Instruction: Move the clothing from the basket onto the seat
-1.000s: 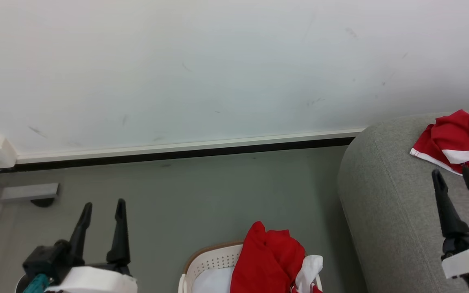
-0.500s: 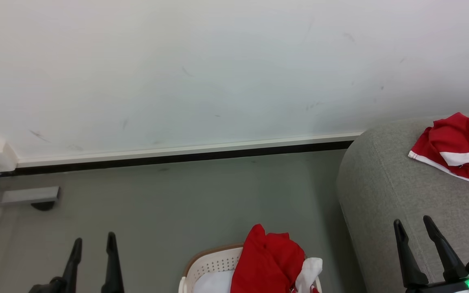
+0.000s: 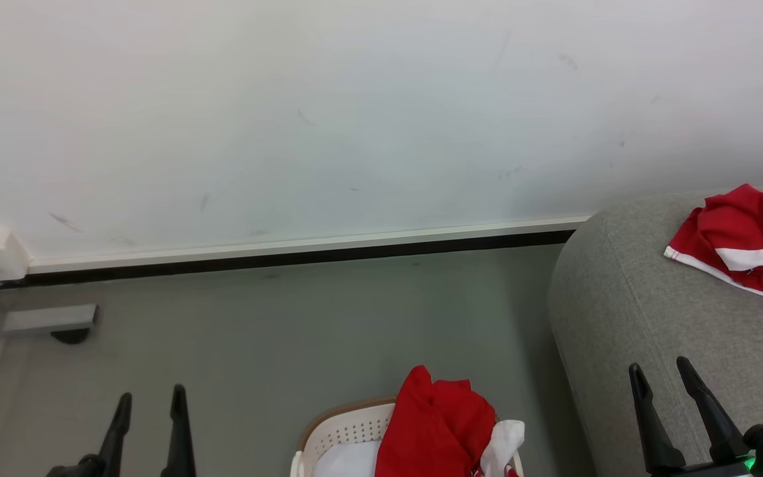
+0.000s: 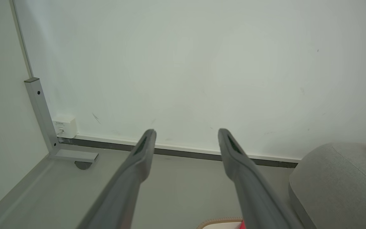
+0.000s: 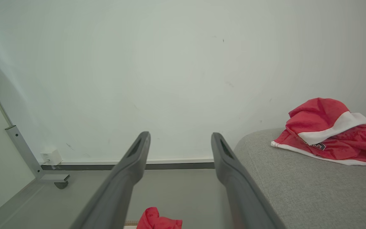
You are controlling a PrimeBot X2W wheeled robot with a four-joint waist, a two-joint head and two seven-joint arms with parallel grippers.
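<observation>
A second ago the right hand (image 3: 658,368) stood high over the grey sofa (image 3: 620,318), its tips just at the near edge of the striped red garment (image 3: 739,238). Now it has drawn back to the lower right of the head view, well apart from that garment, with its two fingers spread and nothing between them. The left hand (image 3: 149,396) has sunk too, so that little more than its fingers shows over the floor (image 3: 289,331), and its fingers likewise stand apart and empty. The striped red garment lies crumpled on the sofa top, and the right wrist view shows it resting there by itself (image 5: 326,133). That piece looks delivered and let go. The job is not finished, though: a second red garment (image 3: 438,430) is heaped over the right side of the white perforated basket (image 3: 335,414), beside a fold of white cloth (image 3: 504,440), on the floor just left of the sofa. With both hands free and low, the likely next step is a reach down into the basket for that piece.
</observation>
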